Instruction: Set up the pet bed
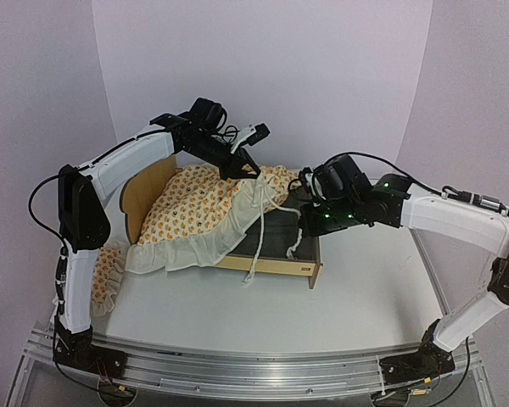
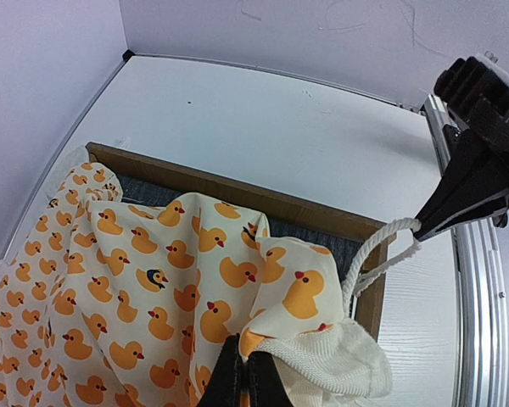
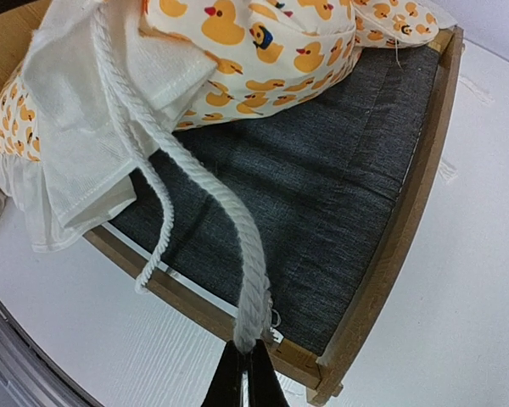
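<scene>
The pet bed (image 1: 276, 265) stands mid-table, its scalloped headboard (image 1: 142, 197) at the left and its dark grey base panel (image 3: 339, 170) partly bare. A cream duck-patterned cushion (image 1: 199, 208) lies bunched over the headboard end and hangs over the front rail. My left gripper (image 2: 242, 375) is shut on the cushion's corner (image 2: 271, 339), lifted above the bed. My right gripper (image 3: 246, 360) is shut on a white rope tie (image 3: 237, 237) running from that corner, over the foot rail (image 3: 407, 229). In the top view the two grippers, left (image 1: 250, 172) and right (image 1: 303, 180), are close together.
A small matching ruffled pillow (image 1: 110, 271) lies on the table to the left of the bed, beside the left arm. A second thinner tie (image 3: 153, 195) dangles over the front rail. White walls enclose the table on three sides.
</scene>
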